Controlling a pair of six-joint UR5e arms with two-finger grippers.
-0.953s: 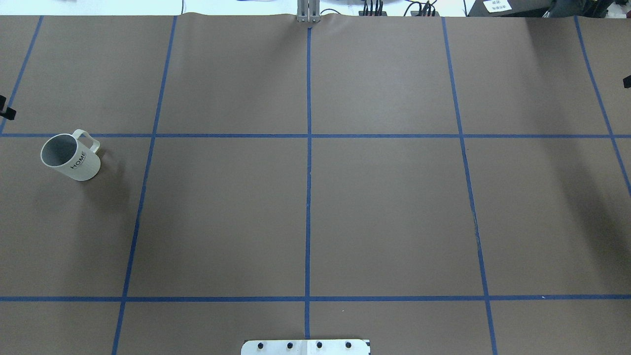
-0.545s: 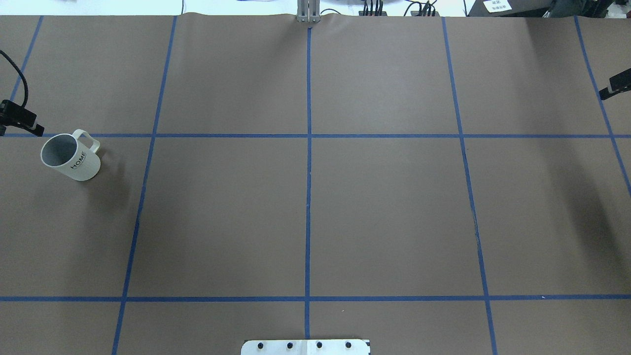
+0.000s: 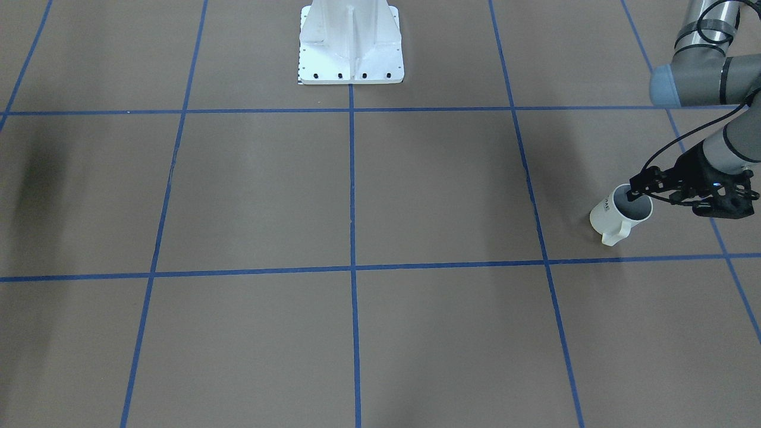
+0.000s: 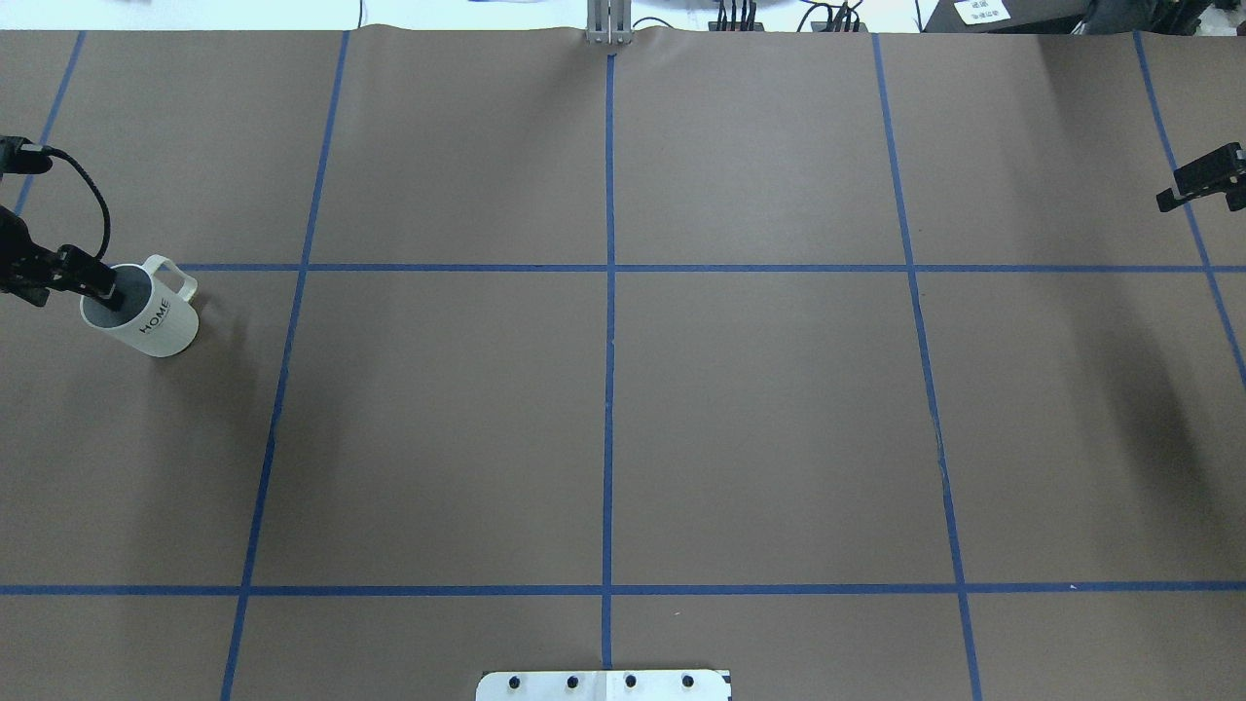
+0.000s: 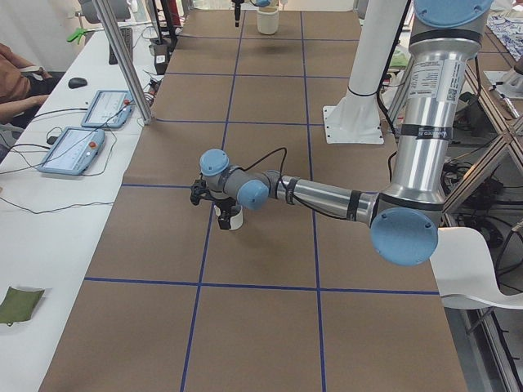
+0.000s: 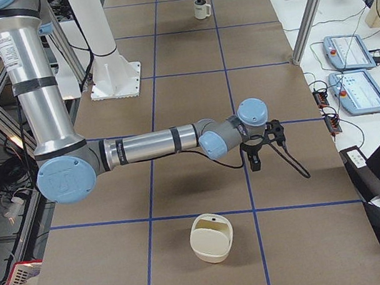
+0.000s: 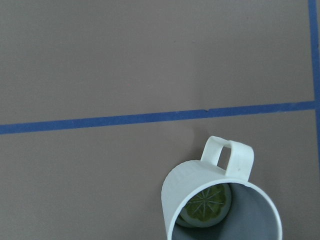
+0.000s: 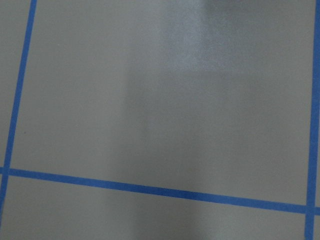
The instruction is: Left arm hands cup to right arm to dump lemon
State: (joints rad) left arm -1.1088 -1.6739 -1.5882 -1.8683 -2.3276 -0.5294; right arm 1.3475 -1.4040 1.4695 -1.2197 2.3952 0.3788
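My left gripper (image 4: pixel 100 283) hangs at the overhead view's left edge, tips over the near rim of the cup (image 4: pixel 156 326). The cup stands upright with its handle toward the upper right and the lemon (image 7: pixel 205 205) in its bottom. Its jaws stand wide open. My right gripper (image 4: pixel 1202 180) hangs well apart at the right edge, and its jaws stand wide open too.

cup (image 7: pixel 256 216) cut by bottom edge, lemon (image 7: pixel 205 202) half behind its wall, right gripper (image 4: pixel 1186 187) cropped
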